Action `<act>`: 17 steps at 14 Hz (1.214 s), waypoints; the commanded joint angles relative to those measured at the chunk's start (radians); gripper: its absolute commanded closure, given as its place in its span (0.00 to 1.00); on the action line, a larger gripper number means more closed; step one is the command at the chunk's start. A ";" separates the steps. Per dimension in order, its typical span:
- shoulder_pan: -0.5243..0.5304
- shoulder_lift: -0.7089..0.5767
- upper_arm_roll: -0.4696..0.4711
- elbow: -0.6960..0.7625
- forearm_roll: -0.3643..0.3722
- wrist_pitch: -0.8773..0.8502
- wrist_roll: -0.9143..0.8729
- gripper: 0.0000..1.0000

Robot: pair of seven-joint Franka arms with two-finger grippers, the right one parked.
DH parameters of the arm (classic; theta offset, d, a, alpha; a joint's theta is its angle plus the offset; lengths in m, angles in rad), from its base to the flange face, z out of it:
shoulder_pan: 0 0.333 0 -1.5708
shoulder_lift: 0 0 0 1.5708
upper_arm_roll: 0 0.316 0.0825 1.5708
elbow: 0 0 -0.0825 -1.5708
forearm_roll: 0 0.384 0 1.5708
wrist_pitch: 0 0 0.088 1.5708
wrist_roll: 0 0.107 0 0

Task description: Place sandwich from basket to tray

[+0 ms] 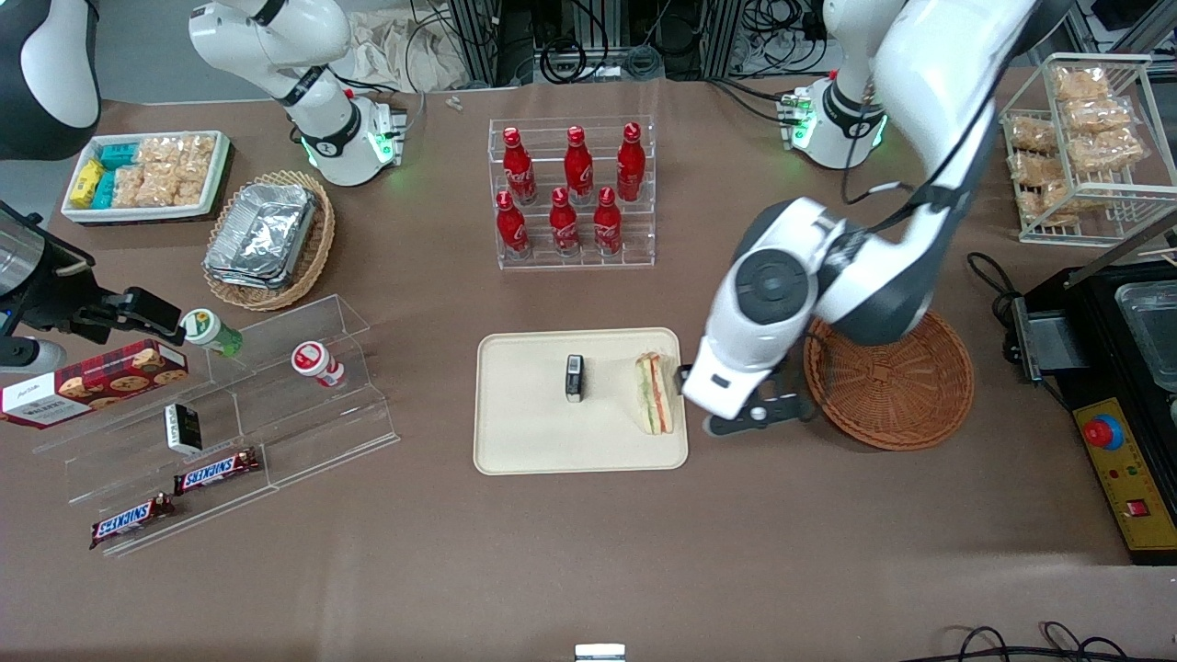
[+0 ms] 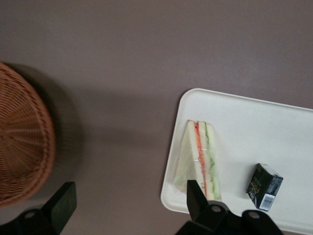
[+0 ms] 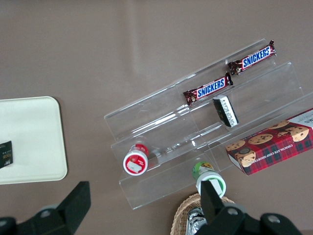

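Observation:
The sandwich [image 1: 654, 393] [image 2: 202, 161], a pale wedge with green and orange-red layers, stands on edge on the beige tray [image 1: 524, 441] [image 2: 254, 122], at the tray's edge nearest the basket. The reddish-brown wicker basket [image 1: 897, 391] [image 2: 19, 147] sits beside the tray, toward the working arm's end of the table, with nothing showing in it. My left gripper [image 1: 726, 405] [image 2: 129, 203] hovers open over the bare table between tray and basket, holding nothing. One fingertip [image 2: 194, 196] reaches over the sandwich's wide end.
A small dark carton [image 1: 574, 378] [image 2: 264, 186] stands on the tray. A rack of red bottles [image 1: 575, 198] is farther from the front camera. A clear stepped shelf with snacks [image 1: 230, 414] lies toward the parked arm's end; a black machine [image 1: 1122, 405] toward the working arm's.

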 commanded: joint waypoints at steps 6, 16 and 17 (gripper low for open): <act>0.033 -0.371 0.216 -0.282 -0.193 -0.028 0.431 0.00; 0.065 -0.513 0.465 -0.331 -0.224 -0.072 0.865 0.00; 0.071 -0.484 0.465 -0.269 -0.224 -0.121 0.869 0.00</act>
